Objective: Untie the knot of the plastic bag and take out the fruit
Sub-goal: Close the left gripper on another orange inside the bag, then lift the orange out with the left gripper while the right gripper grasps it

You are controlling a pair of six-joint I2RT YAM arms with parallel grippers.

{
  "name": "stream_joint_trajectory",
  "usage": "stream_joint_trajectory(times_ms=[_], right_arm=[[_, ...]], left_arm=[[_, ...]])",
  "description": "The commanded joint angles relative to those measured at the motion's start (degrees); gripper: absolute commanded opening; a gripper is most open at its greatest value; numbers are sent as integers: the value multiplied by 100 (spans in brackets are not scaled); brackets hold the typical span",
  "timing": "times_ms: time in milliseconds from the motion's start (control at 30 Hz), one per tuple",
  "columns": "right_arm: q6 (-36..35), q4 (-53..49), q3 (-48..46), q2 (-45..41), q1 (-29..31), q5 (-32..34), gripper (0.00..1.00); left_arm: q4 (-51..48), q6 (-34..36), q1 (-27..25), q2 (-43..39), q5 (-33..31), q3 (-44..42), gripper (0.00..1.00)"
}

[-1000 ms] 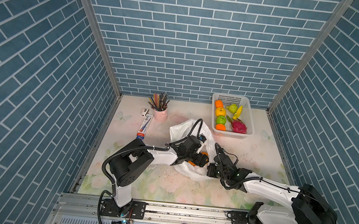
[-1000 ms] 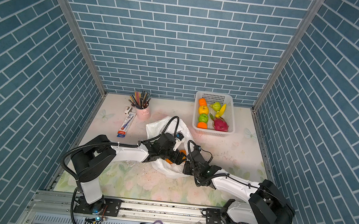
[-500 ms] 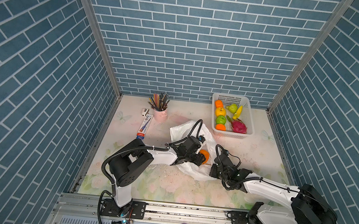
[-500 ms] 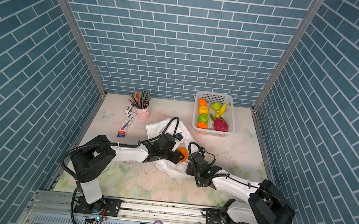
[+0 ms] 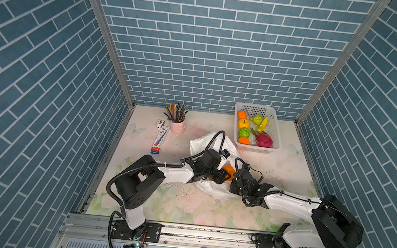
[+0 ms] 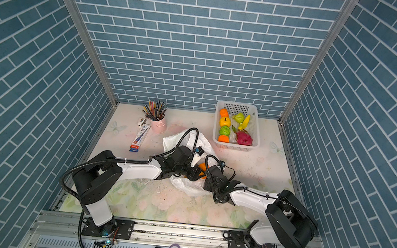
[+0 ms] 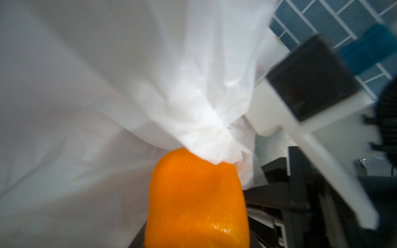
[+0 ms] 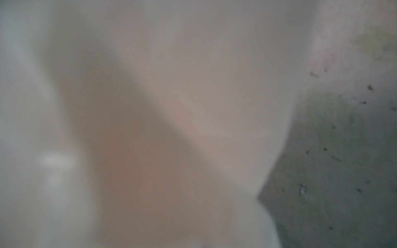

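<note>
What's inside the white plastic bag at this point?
One orange shows among the plastic bag's gathered folds at its mouth. Whether anything lies deeper is hidden by the crinkled white plastic.

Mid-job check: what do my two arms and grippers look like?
The left arm and right arm have white link shells and bulky black joint housings. The left gripper and right gripper are black. A ribbed black conduit runs along the left arm; thinner black cables loop over each wrist.

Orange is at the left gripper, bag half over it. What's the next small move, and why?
Probably ease the left gripper back, drawing the orange from under the plastic bag: a bunched fold drapes over its top in the left wrist view, so a fast lift might drag the bag.
</note>
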Motion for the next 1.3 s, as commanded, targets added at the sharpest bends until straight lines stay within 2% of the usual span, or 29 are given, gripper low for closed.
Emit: stream_joint_trajectory(times_ms=[0,200,667,900,967,1133,1267], right_arm=[[175,-113,229,108,-26,222,13],[195,-466,468,205,-136,449,13],[130,-366,325,308,-361,234,14],[166,-55,130,263,-417,35,18],[60,56,129,205,-443,-104,22],[-105,139,132,-321,-439,-482,43],[24,-250,192,-1064,-444,-298,55]], left_arm=[[353,281,2,-285,348,-203,37],[796,379,-50,-682,672,-581,37],[1365,536,-49,-1678,573,-1306,36],[1793,205,7,-1959,410,-1450,35],[2072,-76,104,-1983,611,-1399,34],[1839,-114,146,-2005,219,-1228,34],[1828,-144,195,-2047,161,-1252,34]])
